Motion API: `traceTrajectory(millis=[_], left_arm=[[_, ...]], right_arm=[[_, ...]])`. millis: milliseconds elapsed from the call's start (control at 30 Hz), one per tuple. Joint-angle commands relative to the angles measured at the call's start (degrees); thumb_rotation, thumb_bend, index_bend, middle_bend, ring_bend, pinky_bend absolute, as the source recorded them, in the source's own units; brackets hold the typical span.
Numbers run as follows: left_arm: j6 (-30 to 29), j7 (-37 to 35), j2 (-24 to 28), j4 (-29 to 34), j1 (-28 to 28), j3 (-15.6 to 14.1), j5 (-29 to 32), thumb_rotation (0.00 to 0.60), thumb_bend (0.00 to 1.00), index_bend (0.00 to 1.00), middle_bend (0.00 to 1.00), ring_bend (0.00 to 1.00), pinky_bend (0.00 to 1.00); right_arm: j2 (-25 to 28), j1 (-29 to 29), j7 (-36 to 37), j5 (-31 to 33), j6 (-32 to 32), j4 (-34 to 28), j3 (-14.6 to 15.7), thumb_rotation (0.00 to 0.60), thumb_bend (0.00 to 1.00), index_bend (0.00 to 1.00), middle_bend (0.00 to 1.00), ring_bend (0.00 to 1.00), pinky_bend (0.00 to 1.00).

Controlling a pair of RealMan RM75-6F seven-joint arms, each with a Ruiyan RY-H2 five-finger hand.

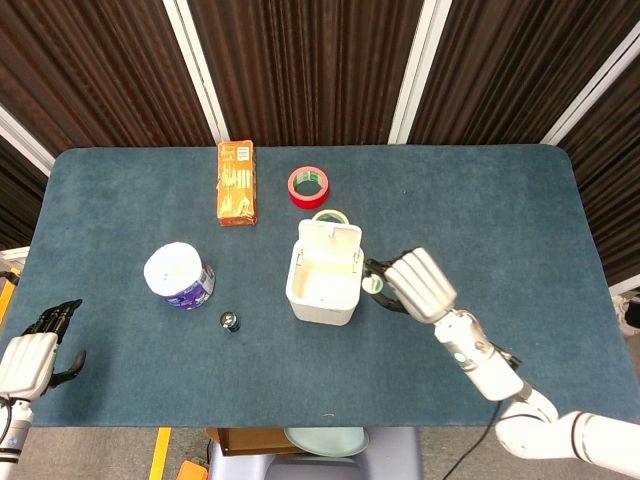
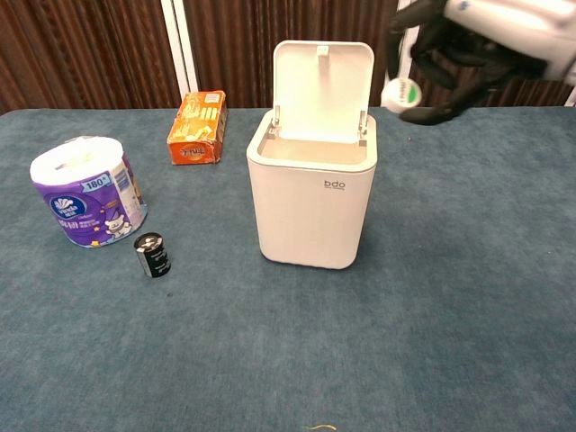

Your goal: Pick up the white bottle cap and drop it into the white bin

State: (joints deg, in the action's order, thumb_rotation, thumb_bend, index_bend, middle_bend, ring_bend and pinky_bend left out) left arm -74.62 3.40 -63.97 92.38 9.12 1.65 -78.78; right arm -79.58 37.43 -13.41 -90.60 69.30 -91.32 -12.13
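A table (image 1: 480, 200) covered in dark blue-green carpet-like fabric, with rounded far corners, is seen from above and from the front. Behind it, a wall of dark brown ribbed panels (image 1: 300, 60) is divided by slanting white strips (image 1: 195, 60). Below the table's near edge, a yellow floor marking (image 1: 160, 450) is seen at the lower left.

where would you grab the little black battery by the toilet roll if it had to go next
Grip the battery around its round black side wall, coming down from above. It stands upright on the table, top face up, apart from the toilet roll, with open carpet all around, so fingers should fit on opposite sides.
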Motion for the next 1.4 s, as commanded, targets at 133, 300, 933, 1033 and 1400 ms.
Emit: traceTrajectory(millis=[133,300,933,1033,1400], left_arm=[[0.0,-0.3,0.1,0.0,0.0,-0.2,-0.4,0.6,0.44,0.07,0.1,0.11,0.3],[-0.2,-0.5,0.2,0.0,0.0,-0.3,-0.7,0.6,0.44,0.08,0.1,0.11,0.3],[-1.2,-1.3,-0.2,-1.1,-0.2,-0.3,-1.8,0.6,0.44,0.11,0.12,0.13,0.3],[-1.2,-1.1,-0.4,-1.2,-0.1,-0.3,-1.8,0.6,0.44,0.11,0.13,0.13,0.31],[-2.1,1.1,-1.4,-1.6,-0.1,-0.2,-2.3,0.6,0.44,0.14,0.14,0.14,0.32]], right_arm=[[-6.7,4.5,-2.1,3.2,-3.5,5.3,-2.7,0.6,0.37,0.73,0.92,1.0,1.0],[-9.7,6.1,-2.1,4.9,-4.7,8.0,-3.1,0.6,0.34,0.7,0.92,1.0,1.0],[-0.5,-4.4,1.7,-3.6,12.3,1.1,3.7,0.6,0.11,0.4,0.92,0.98,1.0],[2.5,-9.3,3.1,-4.6,17.5,-0.1,6.2,0.6,0.11,0.42,0.92,0.95,0.99],[4.2,-23.3,12.2,-2.8,27.2,10.2,13.0,0.6,0.11,0.43,0.62,0.61,0.7]])
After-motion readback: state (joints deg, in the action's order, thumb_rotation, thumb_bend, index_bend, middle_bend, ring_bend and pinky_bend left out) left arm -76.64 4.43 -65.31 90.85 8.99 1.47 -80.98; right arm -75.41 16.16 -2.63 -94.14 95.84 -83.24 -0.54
